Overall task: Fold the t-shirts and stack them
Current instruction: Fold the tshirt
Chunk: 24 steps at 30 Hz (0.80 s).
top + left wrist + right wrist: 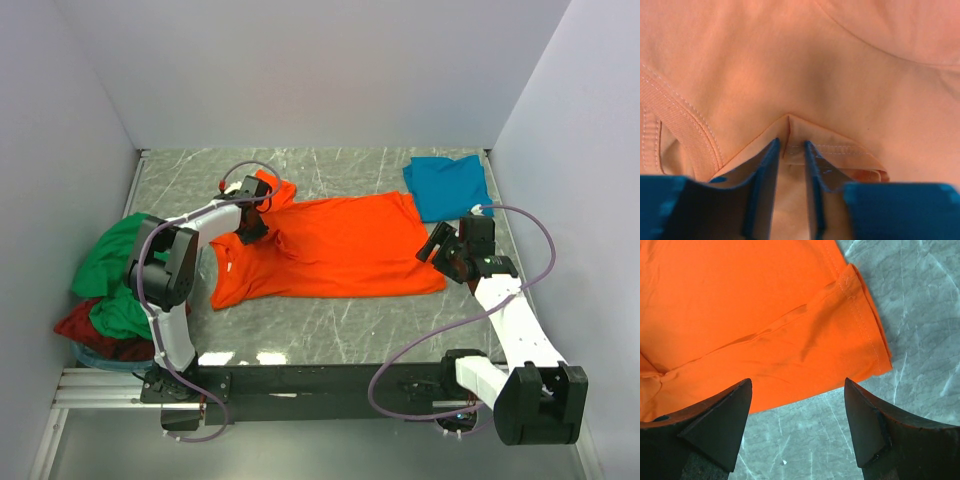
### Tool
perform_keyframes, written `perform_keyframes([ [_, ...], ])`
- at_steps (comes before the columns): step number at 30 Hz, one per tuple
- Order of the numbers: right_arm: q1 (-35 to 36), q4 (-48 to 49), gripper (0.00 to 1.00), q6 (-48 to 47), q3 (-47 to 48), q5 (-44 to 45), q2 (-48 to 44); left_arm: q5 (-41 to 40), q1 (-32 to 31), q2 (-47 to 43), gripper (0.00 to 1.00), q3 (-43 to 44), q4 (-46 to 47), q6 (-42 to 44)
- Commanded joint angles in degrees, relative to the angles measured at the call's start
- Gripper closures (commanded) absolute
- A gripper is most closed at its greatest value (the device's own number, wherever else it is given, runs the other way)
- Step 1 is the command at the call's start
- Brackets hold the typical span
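With left fingers (pixel 771 155), pinching orange shirt (pixel 815 65) by collar (pixel 680 115) — to lift a fold; holding right fingers (pixel 725 415) open over hem (pixel 865 340) — ready.

Left fingers (pixel 765 185) pinched narrow, right fingers (pixel 720 425) spread wide

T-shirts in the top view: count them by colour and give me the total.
Orange t-shirt: 1
Teal blue t-shirt: 1
Green t-shirt: 1
Dark red t-shirt: 1
Total: 4
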Motion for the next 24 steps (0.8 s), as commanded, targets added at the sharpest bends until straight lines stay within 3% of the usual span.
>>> perform_keyframes([
  [1, 0.2, 1.9, 0.20, -0.6, -0.4, 0.1, 0.1, -0.8, 0.3, 0.4, 0.69, 2.5, 1.1, 0.4],
  [4, 0.2, 1.9, 0.20, -0.6, -0.4, 0.2, 0.5, -0.6, 0.2, -0.3, 0.83, 2.5, 1.7, 0.7],
  [10, 0.2, 1.7, 0.20, -0.6, -0.4, 0.5, 0.6, -1.4, 0.3, 0.4, 0.99, 3.9, 1.2, 1.4],
  [24, 0.2, 1.3, 0.20, -0.6, -0.4, 0.9, 0.3, 1.7, 0.3, -5.9, 0.99, 0.6, 7.8, 6.4],
])
